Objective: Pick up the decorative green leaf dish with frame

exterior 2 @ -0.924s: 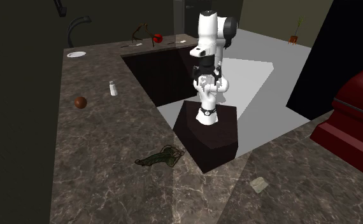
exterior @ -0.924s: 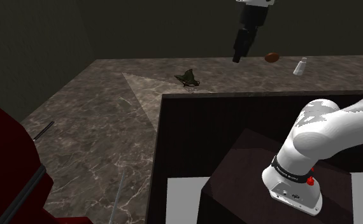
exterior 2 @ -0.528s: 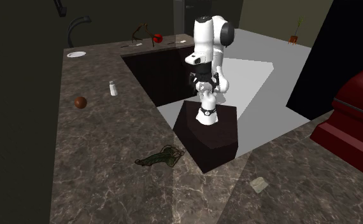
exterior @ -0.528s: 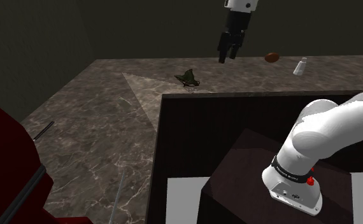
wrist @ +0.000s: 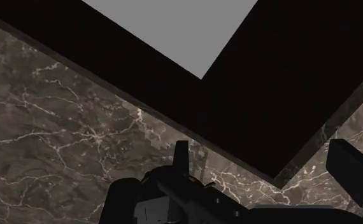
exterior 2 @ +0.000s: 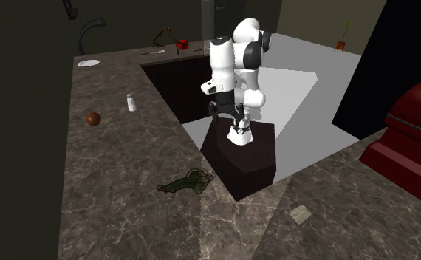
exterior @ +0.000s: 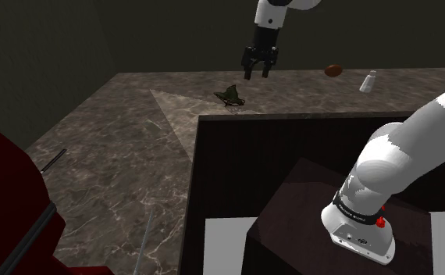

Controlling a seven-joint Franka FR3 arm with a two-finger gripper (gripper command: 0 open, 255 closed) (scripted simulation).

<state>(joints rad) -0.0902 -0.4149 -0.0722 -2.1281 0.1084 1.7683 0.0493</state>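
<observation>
Shoulder view places the black gripper [exterior: 258, 74] in the air above the marble counter [exterior: 112, 156], its two fingers parted with nothing between them. The leaf dish [exterior: 231, 95], a small dark green thing, lies on the counter below the gripper and a little to that view's left, clear of the fingers and close to the edge of the dark recess where the stand [exterior: 307, 226] sits. Farther toward that view's right a brown ball [exterior: 333, 70] and a small white shaker [exterior: 368, 81] rest on the same counter, well apart from the dish. From the second exterior view the white arm [exterior 2: 224, 63] leans from its stand toward the counter, while the leaf dish [exterior 2: 188, 182] lies flat near the counter's inner corner, well apart from the brown ball [exterior 2: 93, 118] and the shaker [exterior 2: 131, 102]. A white plate [exterior 2: 89, 63] sits at the far end of the counter. On the wrist view the gripper [wrist: 263, 153] has its fingers [wrist: 181, 156] standing wide apart over the counter's dark edge, holding nothing.
</observation>
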